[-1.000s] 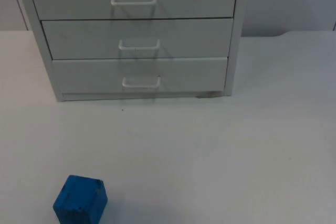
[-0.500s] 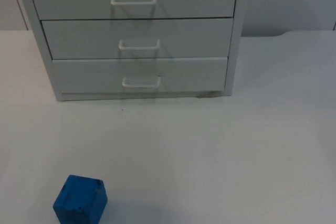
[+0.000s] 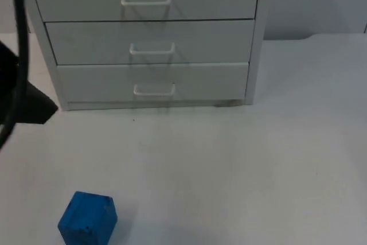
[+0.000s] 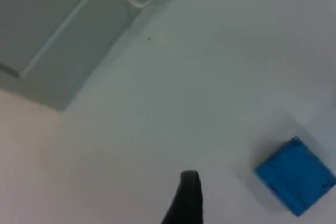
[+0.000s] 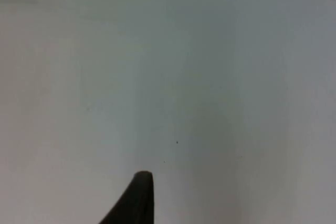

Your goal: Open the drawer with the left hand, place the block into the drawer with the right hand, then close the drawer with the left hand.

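the left arm (image 3: 17, 84) has just come into the top view at the edge beside the cabinet (image 3: 149, 38); half a second ago it was not there. i judge this the start of the reach for a drawer. all 3 drawers are shut, each with a white handle, the lowest handle (image 3: 153, 89) nearest the table (image 3: 258, 170). the left gripper (image 4: 185, 203) hangs above bare table, between the cabinet's corner and the blue block (image 3: 87, 219), and i cannot tell how its jaws stand. the block sits untouched, well apart from the cabinet. the right gripper (image 5: 134, 200) waits over bare table; its jaws cannot be judged either.
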Motion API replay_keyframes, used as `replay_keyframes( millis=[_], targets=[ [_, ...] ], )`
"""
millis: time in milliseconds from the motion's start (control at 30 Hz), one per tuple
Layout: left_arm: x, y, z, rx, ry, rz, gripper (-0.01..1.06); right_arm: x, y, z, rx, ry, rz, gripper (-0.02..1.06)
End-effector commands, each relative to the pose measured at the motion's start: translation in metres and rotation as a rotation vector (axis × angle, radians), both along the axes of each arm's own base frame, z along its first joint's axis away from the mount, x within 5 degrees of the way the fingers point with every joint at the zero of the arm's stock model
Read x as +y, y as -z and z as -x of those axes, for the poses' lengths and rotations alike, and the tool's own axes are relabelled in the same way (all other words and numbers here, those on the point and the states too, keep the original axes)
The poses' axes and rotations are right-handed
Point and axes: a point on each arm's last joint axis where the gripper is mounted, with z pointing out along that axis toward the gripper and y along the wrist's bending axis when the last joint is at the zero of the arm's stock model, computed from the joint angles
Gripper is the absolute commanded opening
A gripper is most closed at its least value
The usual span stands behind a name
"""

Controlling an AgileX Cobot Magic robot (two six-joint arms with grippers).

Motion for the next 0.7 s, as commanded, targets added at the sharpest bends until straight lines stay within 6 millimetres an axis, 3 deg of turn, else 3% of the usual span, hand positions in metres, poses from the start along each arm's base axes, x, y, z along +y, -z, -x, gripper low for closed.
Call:
replay_keyframes(
  millis=[0,133,300,667],
  targets=[
    [-0.012,0.001,-0.005,-0.084,0.102,-0.083,0.73,-0.001,-0.002,-0.002,-0.018,-0.001,0.010,1.03],
    [-0.036,0.011,-0.014,-0.203,0.240,-0.211,0.73,-0.001,-0.002,-0.002,-0.019,-0.002,0.012,1.03],
    [-0.066,0.040,-0.032,-0.290,0.354,-0.312,0.70,-0.001,-0.002,-0.002,-0.019,-0.002,0.012,1.03],
    [-0.093,0.106,-0.062,-0.261,0.522,-0.383,0.66,-0.001,-0.002,-0.002,-0.018,0.000,0.010,1.03]
  ],
)
